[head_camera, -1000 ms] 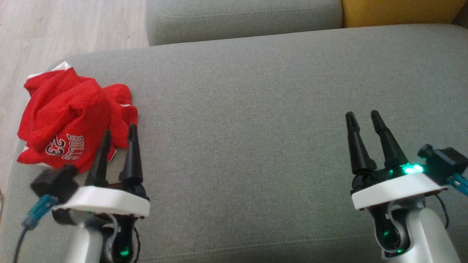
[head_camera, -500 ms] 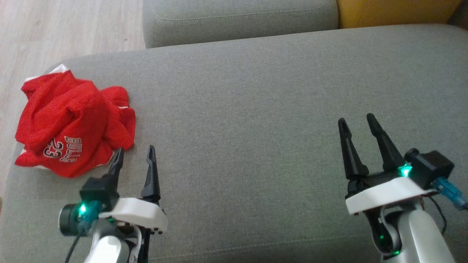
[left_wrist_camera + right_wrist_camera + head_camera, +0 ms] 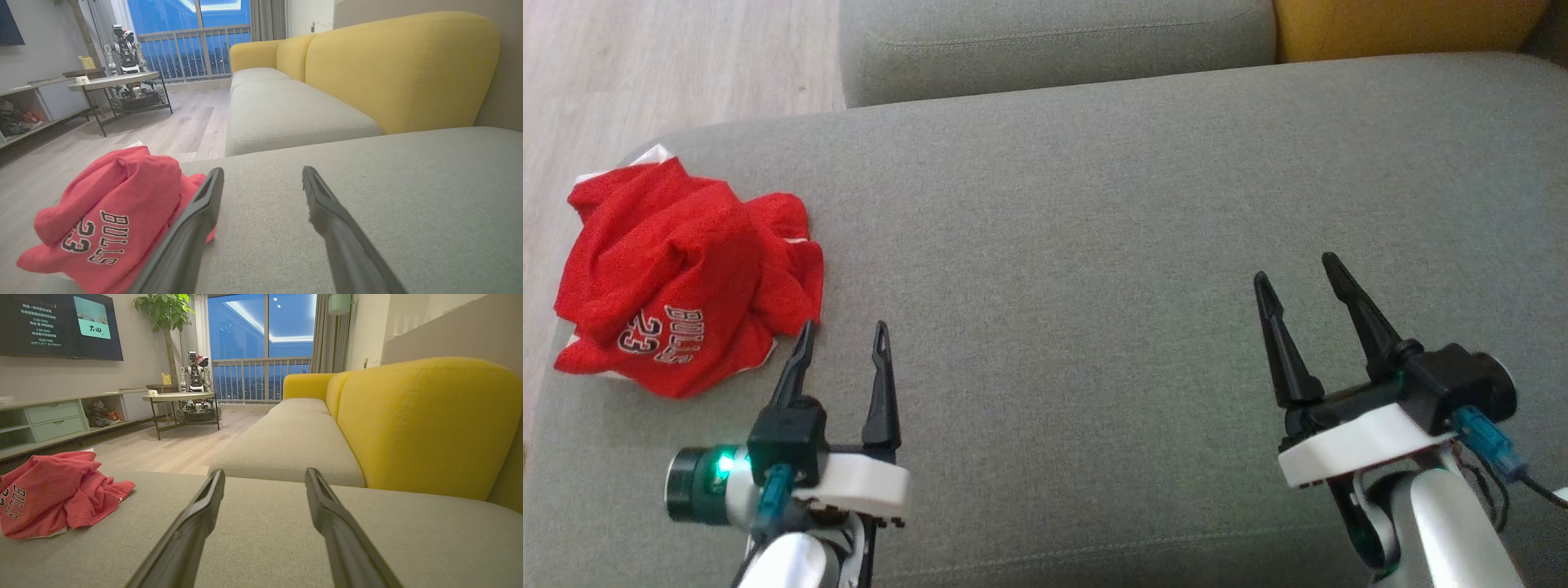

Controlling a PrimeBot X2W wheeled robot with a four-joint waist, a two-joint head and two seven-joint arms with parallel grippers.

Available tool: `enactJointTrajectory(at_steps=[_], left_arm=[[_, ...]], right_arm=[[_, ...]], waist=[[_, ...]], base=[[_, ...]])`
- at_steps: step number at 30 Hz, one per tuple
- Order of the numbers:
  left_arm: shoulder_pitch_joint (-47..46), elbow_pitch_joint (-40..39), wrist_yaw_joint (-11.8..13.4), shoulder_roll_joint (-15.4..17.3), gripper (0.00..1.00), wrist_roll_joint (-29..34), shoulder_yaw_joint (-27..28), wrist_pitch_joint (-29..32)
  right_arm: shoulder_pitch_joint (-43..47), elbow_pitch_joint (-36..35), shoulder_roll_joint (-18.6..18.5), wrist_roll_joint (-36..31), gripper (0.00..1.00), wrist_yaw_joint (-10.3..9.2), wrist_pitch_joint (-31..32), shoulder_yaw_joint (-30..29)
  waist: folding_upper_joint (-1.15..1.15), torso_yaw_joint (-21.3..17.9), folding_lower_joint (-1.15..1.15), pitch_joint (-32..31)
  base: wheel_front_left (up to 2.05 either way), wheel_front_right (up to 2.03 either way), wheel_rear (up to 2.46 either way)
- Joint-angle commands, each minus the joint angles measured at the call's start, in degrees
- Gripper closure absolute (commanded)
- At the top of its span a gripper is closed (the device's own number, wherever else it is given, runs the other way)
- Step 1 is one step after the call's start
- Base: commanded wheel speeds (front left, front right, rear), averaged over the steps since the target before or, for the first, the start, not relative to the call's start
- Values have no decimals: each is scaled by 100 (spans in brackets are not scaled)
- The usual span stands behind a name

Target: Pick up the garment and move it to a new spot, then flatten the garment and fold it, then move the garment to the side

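We are getting ready to pick up the red garment (image 3: 678,286), which is lying bunched at the left end of the sofa seat (image 3: 1078,245). Our left gripper (image 3: 844,327), just beside it, and our right gripper (image 3: 1294,268) are both spread wide and holding nothing. Next, we think, we should be reaching left and pinching the cloth.

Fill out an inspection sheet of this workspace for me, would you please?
Surface: grey sofa cushion, flat and smooth.
Job's things: red garment, crumpled in a heap at the cushion's left end, not yet flattened or folded.
Clutter: nothing seen.
Grippers: left gripper open, empty, just right of the garment; right gripper open, empty, over bare cushion.
Cables: blue-plugged cable at each wrist camera.
Surroundings: yellow backrest, wood floor, coffee table, television.
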Motion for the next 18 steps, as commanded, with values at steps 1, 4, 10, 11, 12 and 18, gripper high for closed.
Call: enactJointTrajectory(at_steps=[1, 4, 10, 11, 12, 18], left_arm=[[-324, -270, 81, 139, 0, 197, 108, -99], [-282, -384, 130, 99, 0, 235, 91, -149], [-131, -566, 28, -59, 0, 273, 241, -250], [-103, -584, -19, -110, 0, 261, 291, -266], [-68, -598, -74, -166, 0, 246, 353, -283], [182, -299, -646, -491, 0, 174, 747, -358]], right_arm=[[-354, -271, -57, -205, 0, -1, -81, 138], [-325, -301, -58, -370, 0, -1, -132, 143], [-290, -295, -62, -297, 0, -1, -234, 40], [-292, -277, -62, -255, 0, -1, -251, 8], [-294, -249, -63, -210, 0, -1, -268, -20], [-238, 269, -65, 527, 0, -1, -344, -118]], waist=[[0, 4, 0, 5], [0, 10, 0, -3], [0, 19, 0, -13], [0, 22, 0, -15], [0, 24, 0, -17], [0, 22, 0, -62]], base=[[0, 0, 0], [0, 0, 0], [0, 0, 0], [0, 0, 0], [0, 0, 0], [0, 0, 0]])
